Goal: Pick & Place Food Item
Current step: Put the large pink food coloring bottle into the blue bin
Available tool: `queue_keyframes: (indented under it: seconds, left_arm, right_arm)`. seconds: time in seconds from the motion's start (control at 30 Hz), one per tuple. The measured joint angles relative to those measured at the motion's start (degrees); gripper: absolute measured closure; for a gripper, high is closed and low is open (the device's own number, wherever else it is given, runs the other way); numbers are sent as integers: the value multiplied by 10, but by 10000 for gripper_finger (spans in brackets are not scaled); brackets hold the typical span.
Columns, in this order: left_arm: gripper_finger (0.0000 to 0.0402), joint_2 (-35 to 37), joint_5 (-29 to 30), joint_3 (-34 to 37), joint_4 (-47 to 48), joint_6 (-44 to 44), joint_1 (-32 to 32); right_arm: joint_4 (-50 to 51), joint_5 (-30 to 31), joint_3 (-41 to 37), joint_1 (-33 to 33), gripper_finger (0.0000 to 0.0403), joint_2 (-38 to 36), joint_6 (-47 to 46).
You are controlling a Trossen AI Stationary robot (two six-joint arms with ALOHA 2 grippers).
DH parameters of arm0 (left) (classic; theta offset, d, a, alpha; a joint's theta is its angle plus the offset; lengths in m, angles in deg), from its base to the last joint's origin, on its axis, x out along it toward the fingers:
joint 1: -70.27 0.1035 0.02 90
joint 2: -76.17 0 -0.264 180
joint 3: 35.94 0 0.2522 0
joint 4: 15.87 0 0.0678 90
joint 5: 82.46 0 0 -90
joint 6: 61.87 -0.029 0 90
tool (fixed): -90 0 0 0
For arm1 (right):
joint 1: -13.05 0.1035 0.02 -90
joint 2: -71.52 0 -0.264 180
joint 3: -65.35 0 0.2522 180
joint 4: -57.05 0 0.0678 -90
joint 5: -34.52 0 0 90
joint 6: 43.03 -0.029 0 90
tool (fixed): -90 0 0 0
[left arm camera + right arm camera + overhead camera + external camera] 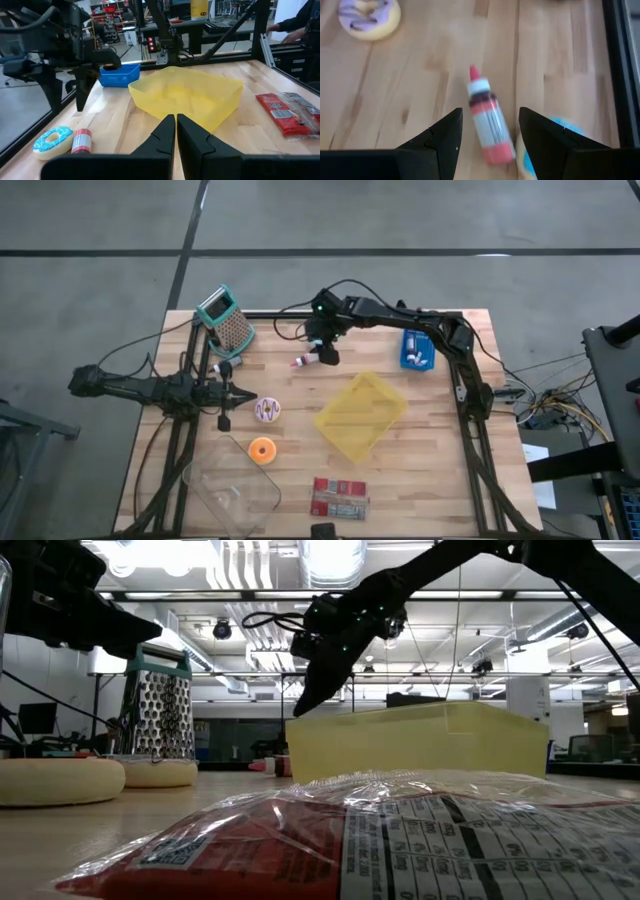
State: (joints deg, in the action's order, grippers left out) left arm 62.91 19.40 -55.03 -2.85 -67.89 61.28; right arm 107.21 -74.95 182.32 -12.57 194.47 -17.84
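Observation:
A small bottle point(487, 127) with a red cap, a white collar and a red body lies on its side on the wooden table, also seen in the high view point(303, 362). My right gripper point(489, 116) hovers open above it, slanting down, with the bottle showing between the two fingers and apart from them; in the high view it point(324, 356) is at the table's far middle. A blue-frosted donut point(540, 150) lies beside the bottle's base, half hidden by one finger. My left gripper point(176, 125) waits shut and level at the table's left point(228, 395).
A yellow bin point(360, 416) stands at the table's middle, a blue basket point(417, 348) at the far right, a grater point(228, 320) at the far left. A purple-frosted donut point(267, 409), an orange donut point(262, 451), a clear container point(230, 490) and a red packet point(340, 496) lie nearer.

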Motion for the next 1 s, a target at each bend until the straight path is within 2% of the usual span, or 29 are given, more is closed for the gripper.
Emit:
queue_keyframes:
  seconds: [0.17, 0.47, 0.8, 1.0]
  left_arm:
    - [378, 0, 0, 0, 0, 0, 0]
    - [378, 0, 0, 0, 0, 0, 0]
    - [378, 0, 0, 0, 0, 0, 0]
    - [378, 0, 0, 0, 0, 0, 0]
  right_arm:
    - [26, 18, 3, -5, 213, 0, 20]
    - [39, 15, -22, -13, 213, 0, 20]
    - [38, -3, -26, -13, 213, 33, 20]
    - [37, 7, -23, -13, 213, 46, 20]
